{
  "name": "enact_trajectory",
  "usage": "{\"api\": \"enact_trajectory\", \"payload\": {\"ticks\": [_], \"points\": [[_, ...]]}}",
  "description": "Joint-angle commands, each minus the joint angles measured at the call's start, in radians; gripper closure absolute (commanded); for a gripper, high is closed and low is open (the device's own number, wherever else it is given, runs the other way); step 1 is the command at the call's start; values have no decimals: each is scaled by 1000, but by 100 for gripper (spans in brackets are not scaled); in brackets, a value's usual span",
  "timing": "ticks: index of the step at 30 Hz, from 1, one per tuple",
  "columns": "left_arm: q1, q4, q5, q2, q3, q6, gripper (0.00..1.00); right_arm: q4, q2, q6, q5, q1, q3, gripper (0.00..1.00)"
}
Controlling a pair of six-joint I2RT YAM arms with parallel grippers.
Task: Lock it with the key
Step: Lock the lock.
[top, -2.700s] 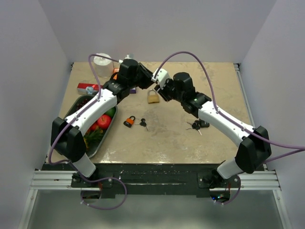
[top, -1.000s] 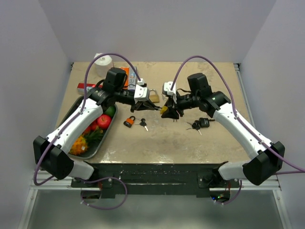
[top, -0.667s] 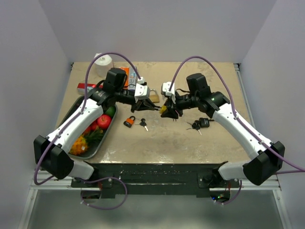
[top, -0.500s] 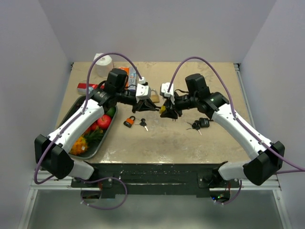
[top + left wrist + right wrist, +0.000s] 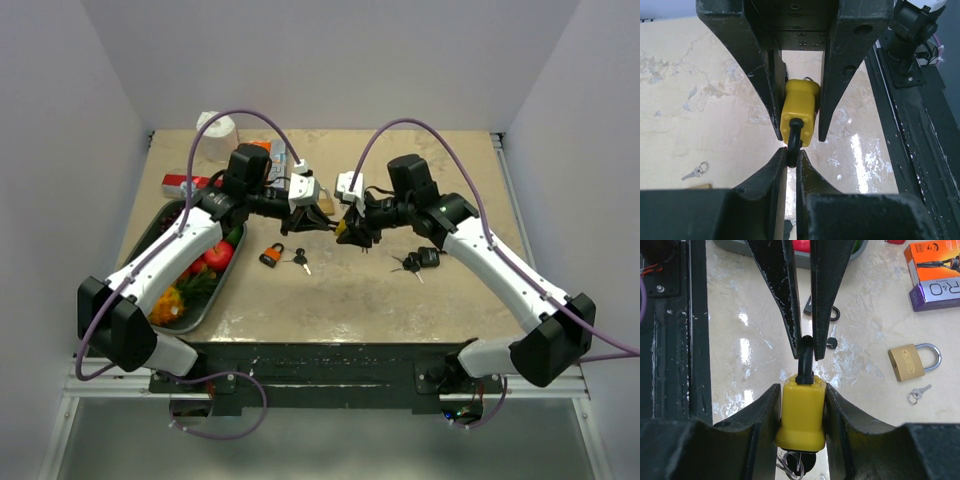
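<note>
A yellow padlock (image 5: 801,412) with a black shackle (image 5: 805,360) is held above the table between both grippers. My right gripper (image 5: 801,405) is shut on its yellow body (image 5: 344,231). My left gripper (image 5: 792,156) is shut on the black shackle (image 5: 793,136), with the yellow body (image 5: 800,112) beyond it between the right fingers. A black-headed key on a wire ring (image 5: 800,465) hangs below the padlock body. The two grippers meet at the table's middle (image 5: 330,222).
A brass padlock (image 5: 912,361) with a small key (image 5: 917,392) lies on the table. An orange padlock (image 5: 271,254) with keys (image 5: 299,260), a black key bunch (image 5: 415,262), a fruit tray (image 5: 196,305), boxes (image 5: 935,270) and a white roll (image 5: 215,130) are around.
Over the last seconds both arms drew together. In the last second they shifted only slightly; both grips hold.
</note>
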Motion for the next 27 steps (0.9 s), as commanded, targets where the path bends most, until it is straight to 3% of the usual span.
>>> {"api": "enact_trajectory", "payload": {"ticks": [1, 8, 11, 15, 17, 19, 22, 27], "points": [[-125, 118, 167, 52, -4, -12, 100, 428, 17, 17, -165, 93, 60, 100], [-106, 78, 174, 40, -6, -3, 100, 385, -5, -26, -168, 101, 48, 100], [-34, 58, 188, 23, -11, -17, 100, 266, -23, -92, -123, 96, 45, 100], [65, 10, 177, 0, 8, 17, 100, 186, -52, -59, -64, 75, 10, 100], [90, -39, 177, 3, 29, 52, 100, 177, -68, -37, -16, 62, -15, 85], [119, -83, 176, 8, 43, 76, 100, 169, -86, 8, 30, 52, -45, 56], [145, -91, 171, 6, 45, 84, 100, 157, -109, 55, 73, 30, -70, 30], [156, -96, 165, 5, 42, 95, 100, 125, -140, 80, 73, -31, -87, 25]]}}
